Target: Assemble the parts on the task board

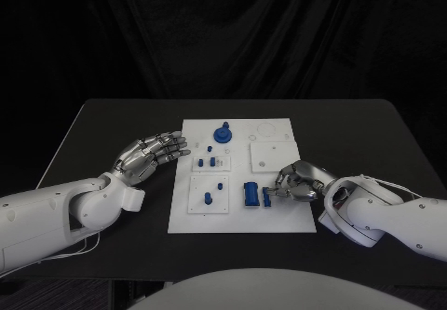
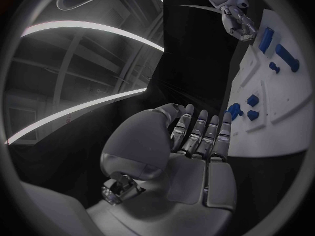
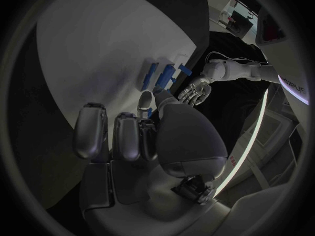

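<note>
The white task board point(image 1: 280, 216) lies mid-table. On it are a round blue knob point(image 1: 223, 134), small blue pegs point(image 1: 210, 150) and a blue cylinder point(image 1: 251, 194). My right hand point(image 1: 300, 181) rests on the board's right side with its fingers curled and is next to a small blue piece point(image 1: 267, 196) right beside the cylinder. My left hand point(image 1: 151, 155) hovers at the board's left edge, fingers spread, holding nothing. In the left wrist view the left hand point(image 2: 193, 141) is stretched flat next to the board point(image 2: 275, 120). The right wrist view has the right hand point(image 3: 141, 136) curled over the board point(image 3: 98, 52).
Raised white sub-plates point(image 1: 271, 156) sit on the board, with a round recess point(image 1: 267, 130) at its far right corner. Black table point(image 1: 112, 123) surrounds the board on all sides.
</note>
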`<action>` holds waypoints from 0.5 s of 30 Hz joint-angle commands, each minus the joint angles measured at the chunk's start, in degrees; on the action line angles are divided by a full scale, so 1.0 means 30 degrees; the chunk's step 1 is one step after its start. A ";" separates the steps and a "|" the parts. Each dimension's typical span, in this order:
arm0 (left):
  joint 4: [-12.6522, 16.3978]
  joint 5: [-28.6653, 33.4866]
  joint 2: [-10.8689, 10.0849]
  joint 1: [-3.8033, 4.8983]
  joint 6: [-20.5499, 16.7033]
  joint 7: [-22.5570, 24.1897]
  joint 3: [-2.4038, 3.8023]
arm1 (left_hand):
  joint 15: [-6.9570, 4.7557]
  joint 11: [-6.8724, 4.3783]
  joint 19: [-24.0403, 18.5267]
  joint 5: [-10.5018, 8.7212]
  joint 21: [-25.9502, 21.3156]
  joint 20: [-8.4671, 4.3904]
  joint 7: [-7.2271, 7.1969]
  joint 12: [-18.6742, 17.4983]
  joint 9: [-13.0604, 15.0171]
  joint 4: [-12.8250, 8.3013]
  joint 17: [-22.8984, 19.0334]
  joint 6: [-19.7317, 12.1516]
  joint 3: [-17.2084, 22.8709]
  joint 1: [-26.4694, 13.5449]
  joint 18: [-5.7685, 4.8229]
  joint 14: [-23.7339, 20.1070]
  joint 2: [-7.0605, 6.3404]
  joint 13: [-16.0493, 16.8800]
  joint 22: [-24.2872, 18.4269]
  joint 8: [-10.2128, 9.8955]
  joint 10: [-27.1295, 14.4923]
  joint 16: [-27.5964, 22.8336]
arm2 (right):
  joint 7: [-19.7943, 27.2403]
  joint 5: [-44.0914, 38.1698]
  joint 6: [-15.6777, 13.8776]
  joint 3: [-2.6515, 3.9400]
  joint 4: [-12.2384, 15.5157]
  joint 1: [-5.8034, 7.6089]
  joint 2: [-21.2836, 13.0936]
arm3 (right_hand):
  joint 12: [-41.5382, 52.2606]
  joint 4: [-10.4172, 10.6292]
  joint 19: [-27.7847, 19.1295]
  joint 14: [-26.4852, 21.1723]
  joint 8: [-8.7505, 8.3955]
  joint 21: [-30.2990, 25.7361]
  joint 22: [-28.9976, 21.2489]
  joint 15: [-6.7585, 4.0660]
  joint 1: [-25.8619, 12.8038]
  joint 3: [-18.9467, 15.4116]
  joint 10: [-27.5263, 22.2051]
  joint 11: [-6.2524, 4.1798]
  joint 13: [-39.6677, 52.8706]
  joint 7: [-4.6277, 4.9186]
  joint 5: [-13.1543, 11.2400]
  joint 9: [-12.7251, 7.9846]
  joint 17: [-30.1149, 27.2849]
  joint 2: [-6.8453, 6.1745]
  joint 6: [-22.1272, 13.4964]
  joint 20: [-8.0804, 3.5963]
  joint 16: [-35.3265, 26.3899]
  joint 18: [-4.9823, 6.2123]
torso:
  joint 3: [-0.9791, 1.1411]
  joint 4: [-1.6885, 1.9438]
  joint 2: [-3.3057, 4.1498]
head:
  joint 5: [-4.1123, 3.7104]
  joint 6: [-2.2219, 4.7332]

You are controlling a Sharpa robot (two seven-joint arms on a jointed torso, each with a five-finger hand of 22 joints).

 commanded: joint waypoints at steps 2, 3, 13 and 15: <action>0.0647 -0.0350 -0.0354 0.0041 -0.0935 0.3975 0.0029 | -0.0080 -0.0054 -0.0172 0.0145 -0.0024 -0.0028 -0.0024 0.0090 0.0006 0.0053 -0.0056 0.0072 0.0092 -0.0104 0.0362 -0.0086 -0.0229 -0.0002 -0.0234 0.0093 0.0139 -0.0112 | 0.4345 0.1471 -0.3334 0.0036 0.0194 0.0675 -0.0188 | -0.1260 0.0814 -0.0875 -0.0205 -0.0405 -0.3250 0.2078 0.0392 -0.0189 -0.0327 -0.0304 0.0481 0.1266 0.0286 0.0188 -0.0366 -0.2982 0.0343 -0.0634 0.0348 -0.1863 0.0513 | 0.0000 0.0026 -0.0028 | -0.0131 -0.0002; 0.0837 -0.0356 -0.0464 0.0077 -0.1096 0.4045 0.0037 | -0.0104 -0.0060 -0.0344 0.0156 -0.0094 -0.0040 -0.0038 0.0078 0.0001 0.0081 -0.0086 0.0079 0.0073 -0.0166 0.0383 -0.0236 -0.0258 -0.0010 -0.0397 0.0092 0.0127 -0.0260 | 0.5058 0.1965 -0.3678 0.0036 0.0221 0.0877 -0.0246 | -0.1829 0.1153 -0.1276 -0.0584 -0.0598 -0.4290 0.1744 0.0562 -0.0161 -0.0419 -0.1165 0.0613 -0.0004 0.0397 0.0544 -0.0582 -0.3997 0.0437 -0.0709 0.0474 -0.2543 0.0683 | 0.0020 0.0004 -0.0055 | -0.0136 -0.0002; 0.2067 -0.0332 -0.1335 0.1046 -0.2822 0.3997 0.0069 | -0.1748 -0.1823 -0.5693 -0.0304 -0.1157 -0.1286 0.0114 -0.2946 -0.0428 0.0855 -0.0657 -0.1948 -0.0783 -0.0567 0.0786 -0.4479 -0.0447 -0.0391 -0.5339 -0.0587 -0.3513 -0.4669 | 1.0247 0.6468 -0.4407 0.0019 -0.0093 0.2609 -0.0308 | -1.0520 0.2553 -0.8201 -0.9095 -0.3956 -1.6785 -0.3426 0.3335 0.2708 0.0858 -1.4480 0.3246 -1.2555 0.2771 0.3355 -0.4809 -1.2918 0.0228 -0.2582 0.2813 -1.0678 0.1600 | 0.0154 -0.0266 -0.0474 | 0.0430 -0.0002; 0.2036 -0.0327 -0.1253 0.1208 -0.2932 0.3936 0.0059 | -0.1652 -0.2583 -0.6077 -0.0813 -0.1252 -0.1199 -0.2364 -0.4434 -0.1228 0.1725 -0.0745 -0.6231 -0.1598 -0.1134 0.0818 -0.4774 -0.0483 -0.0570 -0.5978 -0.1246 -0.5200 -0.5171 | 1.1002 0.7291 -0.3909 0.0016 -0.0398 0.2727 -0.0157 | -1.2131 0.2510 -0.9630 -1.1205 -0.4256 -1.8259 -0.4402 0.4168 0.2707 0.0946 -1.6115 0.3931 -1.3600 0.3354 0.3467 -0.5345 -1.3740 0.0212 -0.3120 0.3343 -1.2175 0.1365 | 0.0170 -0.0328 -0.0538 | 0.0536 -0.0002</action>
